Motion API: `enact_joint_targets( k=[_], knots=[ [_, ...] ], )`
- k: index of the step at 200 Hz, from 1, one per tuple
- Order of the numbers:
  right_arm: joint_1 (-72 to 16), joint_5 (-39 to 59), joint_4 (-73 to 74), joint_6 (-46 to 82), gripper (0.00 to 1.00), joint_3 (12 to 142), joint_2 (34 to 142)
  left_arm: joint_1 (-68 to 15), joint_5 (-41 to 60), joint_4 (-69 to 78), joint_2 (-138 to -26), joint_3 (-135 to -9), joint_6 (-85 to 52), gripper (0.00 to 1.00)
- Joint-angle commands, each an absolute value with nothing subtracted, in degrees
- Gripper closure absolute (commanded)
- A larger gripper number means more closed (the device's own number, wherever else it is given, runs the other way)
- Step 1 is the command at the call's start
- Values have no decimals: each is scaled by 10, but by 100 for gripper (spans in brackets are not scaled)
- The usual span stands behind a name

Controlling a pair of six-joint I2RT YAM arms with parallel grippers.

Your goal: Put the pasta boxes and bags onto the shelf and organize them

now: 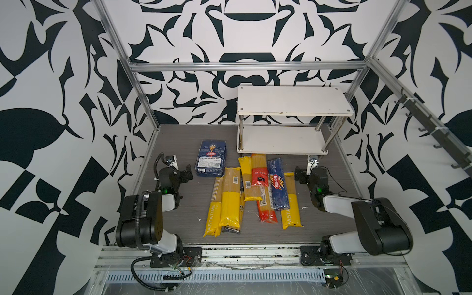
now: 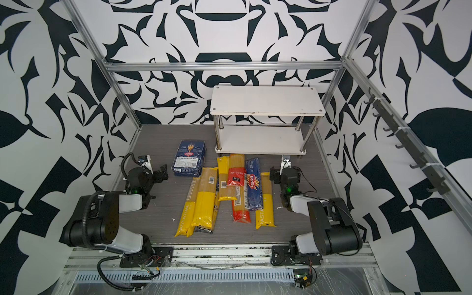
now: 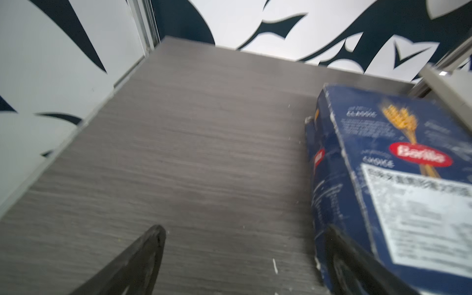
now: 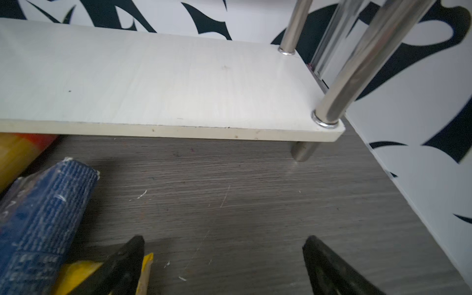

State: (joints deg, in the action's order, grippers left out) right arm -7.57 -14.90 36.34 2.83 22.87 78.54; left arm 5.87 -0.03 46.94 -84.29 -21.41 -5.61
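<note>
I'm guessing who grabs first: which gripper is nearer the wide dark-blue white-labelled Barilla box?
Left. The left gripper is just beside the wide dark-blue Barilla box; the right gripper is across the pile of long clear spaghetti packets.

The wide navy box [image 1: 211, 163], left of centre in both top views, bears a red oval reading "Barilla". In the left wrist view "CHOICE" stands beside that logo, and its white label [image 3: 419, 204] is too blurred to read. The long narrow navy box [image 1: 278, 184], right of centre, reads "Barilla" and "SPAGHETTI". The leftmost yellow bag [image 1: 212, 219] reads "PASTATIME" at its lower end, and the rightmost yellow bag [image 1: 292, 214] shows part of the same word.
</note>
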Motion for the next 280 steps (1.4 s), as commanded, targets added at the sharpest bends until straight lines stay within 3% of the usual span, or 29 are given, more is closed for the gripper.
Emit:
enact_joint_targets(
  k=[1,33,69,93,156,216,280],
  knots=[
    [-103,-260,224,71,0,277,759,51,-24,437,-803,-225,-61,1],
    [-179,-387,120,65,0,320,722,17,-80,333,-735,-248,-74,1],
    [-195,-394,-113,176,0,431,698,-57,-114,217,-637,-296,-84,1],
    [-215,-339,-221,217,0,480,694,-113,-151,115,-606,-344,-107,1],
    [-318,-224,-309,274,2,573,746,-199,-156,-76,-589,-437,-199,0],
    [-379,-139,-302,310,6,639,837,-213,-80,-124,-551,-482,-229,1],
    [-390,-127,-276,317,5,694,938,-215,-73,-146,-567,-482,-248,1]
  ],
)
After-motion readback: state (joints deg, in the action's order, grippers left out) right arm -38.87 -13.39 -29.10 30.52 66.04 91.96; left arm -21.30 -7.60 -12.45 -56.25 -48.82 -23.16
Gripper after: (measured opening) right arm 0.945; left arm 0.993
